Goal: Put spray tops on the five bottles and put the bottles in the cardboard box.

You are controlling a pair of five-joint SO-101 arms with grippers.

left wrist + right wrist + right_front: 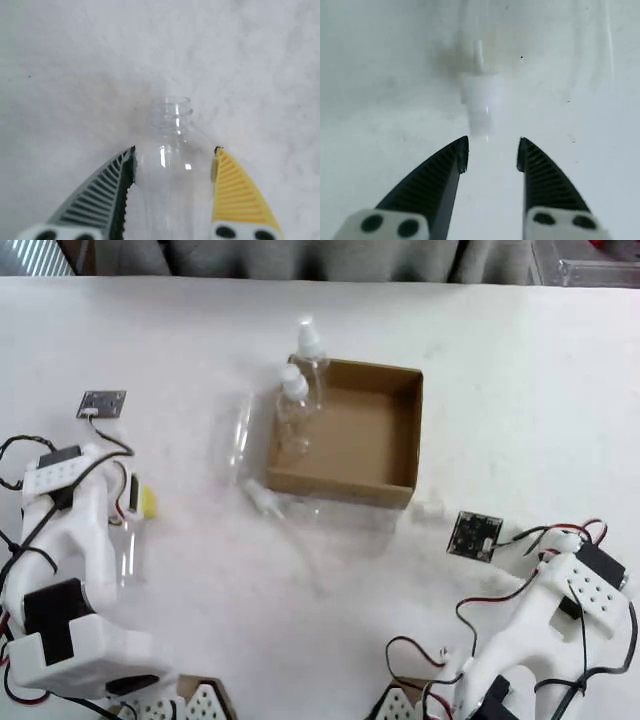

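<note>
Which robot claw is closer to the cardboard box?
Right. The right gripper sits just off a corner of the cardboard box; the left gripper, holding a bottle, is farther off.

- Two clear spray-topped plastic bottles point(293, 415) stand at the left wall of the open brown cardboard box point(385, 480), seemingly inside it.
- A clear topless bottle point(238, 435) lies just left of the box.
- A loose white spray top point(262, 500) lies before its front-left corner.
- A clear open-necked bottle point(170, 120) sits between the left gripper point(173, 149) fingers, well left.
</note>
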